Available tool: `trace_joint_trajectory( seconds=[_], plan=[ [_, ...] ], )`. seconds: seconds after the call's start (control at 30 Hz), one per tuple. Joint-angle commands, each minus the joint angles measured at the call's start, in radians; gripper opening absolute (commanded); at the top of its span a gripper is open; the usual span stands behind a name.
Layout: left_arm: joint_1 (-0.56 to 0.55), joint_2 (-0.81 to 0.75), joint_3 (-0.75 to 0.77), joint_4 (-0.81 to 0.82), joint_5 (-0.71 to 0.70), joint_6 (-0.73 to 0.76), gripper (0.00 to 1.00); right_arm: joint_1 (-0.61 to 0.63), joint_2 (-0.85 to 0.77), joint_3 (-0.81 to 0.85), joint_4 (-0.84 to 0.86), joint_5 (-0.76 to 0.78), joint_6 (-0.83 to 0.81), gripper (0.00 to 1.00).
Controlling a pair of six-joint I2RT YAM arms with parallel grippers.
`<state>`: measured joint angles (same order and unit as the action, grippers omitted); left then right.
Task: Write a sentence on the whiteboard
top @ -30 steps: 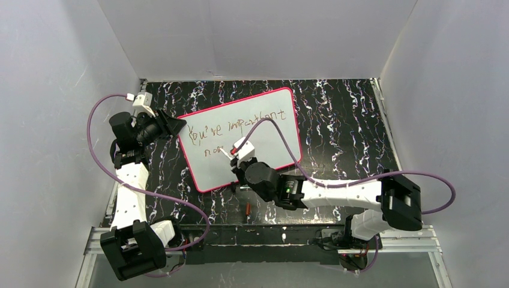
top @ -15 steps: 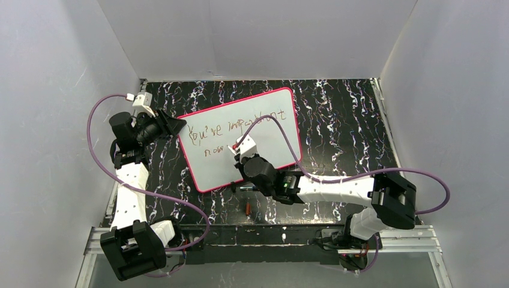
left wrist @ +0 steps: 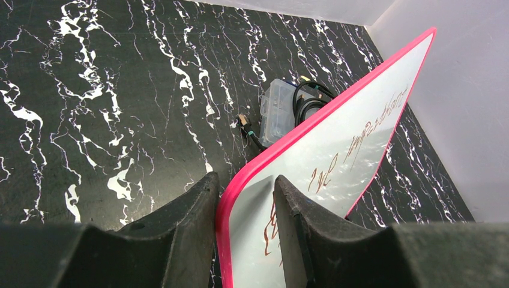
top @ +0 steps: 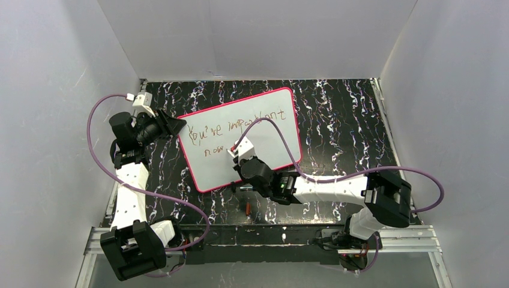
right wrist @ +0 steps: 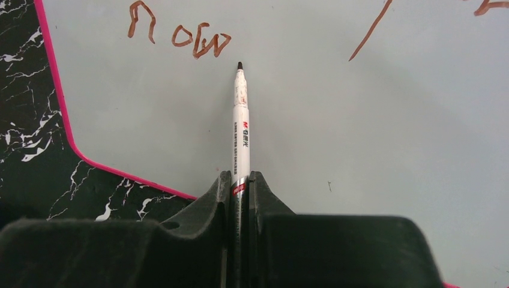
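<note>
Here, one whiteboard (top: 211, 171) is tilted up over the black marbled table (top: 348, 126): a white rectangle with rounded corners and a thin pink-red rim. The sentence (top: 234, 127) on it is thin, loopy, reddish-brown lettering in two lines, "You're important" along the far side and "now" beneath it, three words in all. Two hands are at the whiteboard. The left hand (left wrist: 246, 195) pinches its left corner, one finger on each side of the rim. The right hand (right wrist: 240, 180), over the board's near half, is pressed together on one white marker (right wrist: 240, 126). The marker's tip stands just beside the "w" of "now"; whether it touches I cannot tell.
</note>
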<state>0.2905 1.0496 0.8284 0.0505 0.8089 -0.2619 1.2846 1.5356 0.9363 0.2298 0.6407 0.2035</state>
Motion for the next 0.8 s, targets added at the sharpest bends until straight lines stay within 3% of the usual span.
trace_joint_trajectory(
  seconds=[0.0,0.43,0.6,0.77],
  plan=[
    [-0.006,-0.028,-0.003,0.008,0.032,0.003,0.37,-0.004,0.016,0.013,-0.006,0.031,0.037,0.01],
    [-0.006,-0.031,-0.003,0.008,0.033,0.002,0.37,-0.018,0.016,0.013,-0.011,0.023,0.045,0.01],
    [-0.006,-0.032,-0.003,0.007,0.029,0.003,0.38,-0.018,-0.054,-0.025,0.032,-0.020,0.013,0.01],
    [-0.007,-0.034,0.000,-0.017,-0.008,0.018,0.62,-0.018,-0.197,-0.096,0.087,-0.047,-0.018,0.01]
  ],
)
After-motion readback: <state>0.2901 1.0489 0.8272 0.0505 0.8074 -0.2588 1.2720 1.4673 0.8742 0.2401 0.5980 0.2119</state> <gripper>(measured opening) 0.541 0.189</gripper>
